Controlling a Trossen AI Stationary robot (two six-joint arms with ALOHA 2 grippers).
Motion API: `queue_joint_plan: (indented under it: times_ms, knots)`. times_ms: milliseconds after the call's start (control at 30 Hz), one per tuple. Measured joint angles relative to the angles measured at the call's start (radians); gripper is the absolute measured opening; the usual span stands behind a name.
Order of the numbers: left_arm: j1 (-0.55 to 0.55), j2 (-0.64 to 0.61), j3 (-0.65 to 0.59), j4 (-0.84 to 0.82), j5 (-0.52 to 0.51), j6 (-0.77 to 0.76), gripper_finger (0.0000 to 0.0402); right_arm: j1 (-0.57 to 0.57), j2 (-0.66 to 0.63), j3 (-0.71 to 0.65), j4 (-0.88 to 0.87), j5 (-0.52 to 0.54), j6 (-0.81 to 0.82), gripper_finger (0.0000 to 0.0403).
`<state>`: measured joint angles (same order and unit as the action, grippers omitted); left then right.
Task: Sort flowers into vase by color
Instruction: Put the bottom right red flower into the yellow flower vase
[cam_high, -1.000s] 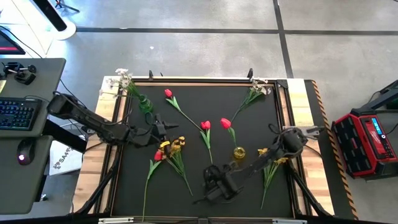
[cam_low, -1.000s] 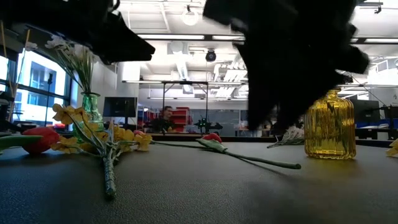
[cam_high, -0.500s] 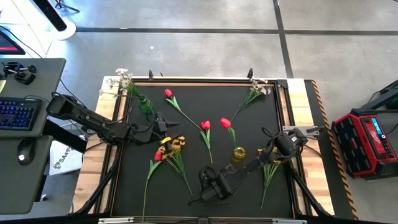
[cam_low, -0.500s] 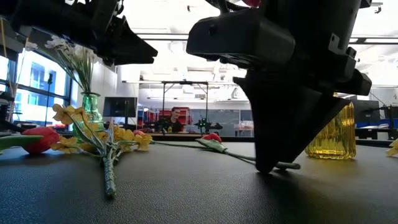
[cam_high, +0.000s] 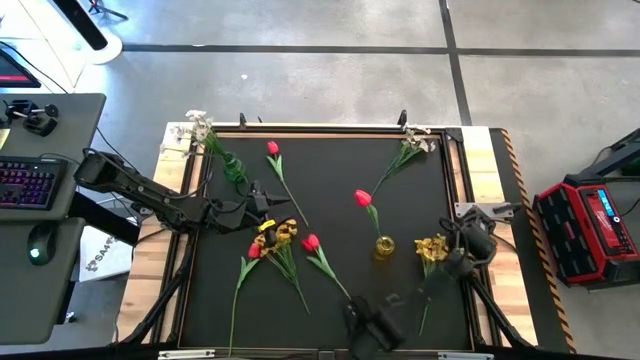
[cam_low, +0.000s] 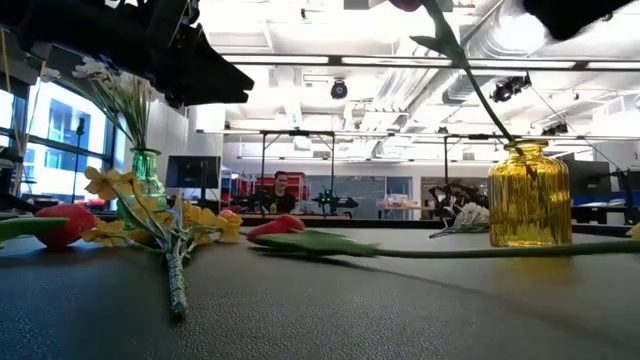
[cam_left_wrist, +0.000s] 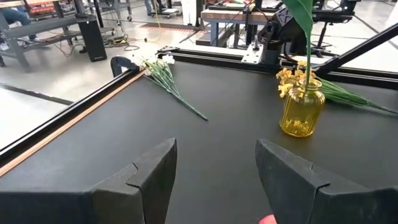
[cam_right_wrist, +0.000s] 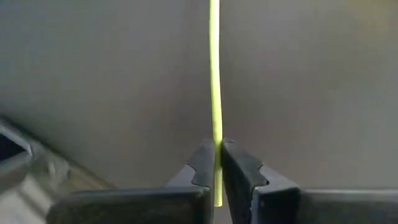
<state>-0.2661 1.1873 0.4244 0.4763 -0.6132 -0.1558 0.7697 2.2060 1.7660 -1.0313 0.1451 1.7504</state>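
Note:
My right gripper (cam_high: 358, 306) is near the table's front edge, shut on the stem of a red tulip (cam_high: 311, 242) that lies on the black mat. My left gripper (cam_high: 272, 200) hangs open at the left, just beyond a bunch of yellow flowers (cam_high: 276, 235), with nothing between its fingers (cam_left_wrist: 155, 180). Another red tulip (cam_high: 362, 198) stands with its stem in the yellow vase (cam_high: 385, 246). White flowers (cam_high: 200, 128) stand in the green vase (cam_high: 233, 166). A further red tulip (cam_high: 271, 150), a white sprig (cam_high: 410, 147) and yellow flowers (cam_high: 432, 246) lie loose. My right gripper pinches the tulip's thin green stem (cam_right_wrist: 216, 140) between its two fingertips, near the stem's lower end. The fingers point down from above and lie across the stem. The tulip's head (cam_low: 275, 228) and leaf (cam_low: 320, 242) rest on the mat.
A red tulip (cam_high: 252, 250) lies beside the left yellow bunch, its stem running toward the front edge. A raised black metal rim (cam_high: 190, 200) frames the mat. Bare mat lies in the middle, between the vases and at the back.
My right gripper has come down and shut on the tulip's stem, then gone toward the table's near edge. The tulip has slid along the mat after it, its head moving from the middle toward the near left and its stem turning.

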Motion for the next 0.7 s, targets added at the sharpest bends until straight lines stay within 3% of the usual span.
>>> queue_joint_plan:
  times_ms: [167, 300, 533, 633, 700]
  knots:
    - [0.0, 0.0, 0.0, 0.0, 0.0, -0.007, 0.0204, 0.063, -0.011, 0.0, -0.004, -0.042, 0.092, 0.0041]
    - [0.0, 0.0, 0.0, 0.0, 0.0, -0.027, 0.0204, 0.085, -0.013, 0.0, -0.011, -0.099, 0.105, 0.0086]
    - [-0.002, 0.0, 0.0, 0.0, 0.006, -0.057, 0.0204, 0.05, -0.014, 0.0, -0.009, 0.212, -0.145, 0.018]
    - [-0.008, 0.0, 0.0, 0.001, 0.018, -0.077, 0.0204, 0.011, -0.015, 0.0, 0.031, 0.345, -0.323, 0.0203]
    - [-0.01, 0.0, 0.0, 0.011, 0.019, -0.084, 0.0204, -0.013, -0.015, 0.0, 0.06, 0.373, -0.424, 0.0209]
